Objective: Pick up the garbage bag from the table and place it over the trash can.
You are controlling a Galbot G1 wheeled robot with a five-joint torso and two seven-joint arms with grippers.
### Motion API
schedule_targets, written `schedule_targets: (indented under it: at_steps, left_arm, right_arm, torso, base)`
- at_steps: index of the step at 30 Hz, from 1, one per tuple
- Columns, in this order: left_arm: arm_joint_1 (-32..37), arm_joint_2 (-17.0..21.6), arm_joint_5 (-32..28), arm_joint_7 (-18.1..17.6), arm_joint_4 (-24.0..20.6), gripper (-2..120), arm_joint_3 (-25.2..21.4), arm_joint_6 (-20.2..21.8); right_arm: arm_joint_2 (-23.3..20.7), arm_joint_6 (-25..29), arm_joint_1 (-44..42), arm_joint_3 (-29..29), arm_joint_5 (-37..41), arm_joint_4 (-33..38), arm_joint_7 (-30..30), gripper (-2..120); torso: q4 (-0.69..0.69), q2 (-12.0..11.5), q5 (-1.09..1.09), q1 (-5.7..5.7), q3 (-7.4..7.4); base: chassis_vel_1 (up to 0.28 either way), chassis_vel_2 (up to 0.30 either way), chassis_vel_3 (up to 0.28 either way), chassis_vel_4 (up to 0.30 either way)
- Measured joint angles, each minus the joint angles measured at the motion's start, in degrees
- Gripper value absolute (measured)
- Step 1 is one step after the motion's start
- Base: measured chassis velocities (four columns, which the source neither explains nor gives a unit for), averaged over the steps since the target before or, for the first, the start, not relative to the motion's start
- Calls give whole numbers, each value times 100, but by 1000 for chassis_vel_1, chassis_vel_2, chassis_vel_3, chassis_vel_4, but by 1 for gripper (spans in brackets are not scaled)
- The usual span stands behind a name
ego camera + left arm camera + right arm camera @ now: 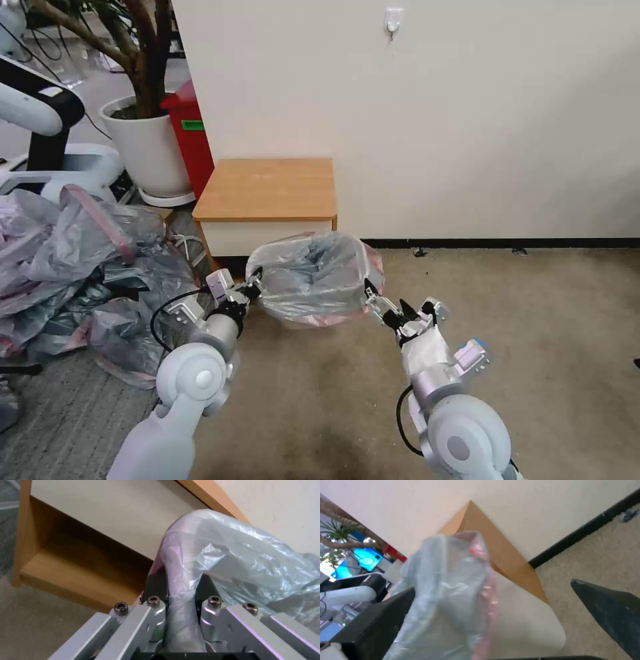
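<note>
Garbage bag (313, 277) stretched sideways — left gripper (252, 285) to right gripper (373, 300)

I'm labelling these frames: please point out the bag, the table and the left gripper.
bag (313, 277): head view, its grey front wall.
table (270, 187): head view, bare wooden top.
left gripper (254, 283): head view, fingertips at the bag's rim.

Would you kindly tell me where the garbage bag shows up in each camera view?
Head view: garbage bag at centre, stretched between both tools.
Left wrist view: bag fills the right half, pinched in the left tool.
Right wrist view: bag left of centre.
Shared landmark: the table.
</note>
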Motion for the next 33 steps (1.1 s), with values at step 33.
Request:
schedule_targets:
  at_steps: [33]
  left_arm:
    - [794,1190,-341,1560,-166,9,-854,51]
  right_arm:
    - [-1670,797,214,292,1182,-1399,-4083,80]
  torso:
    - [0,0,-1,0,0]
  base:
    - [0,0,0,0]
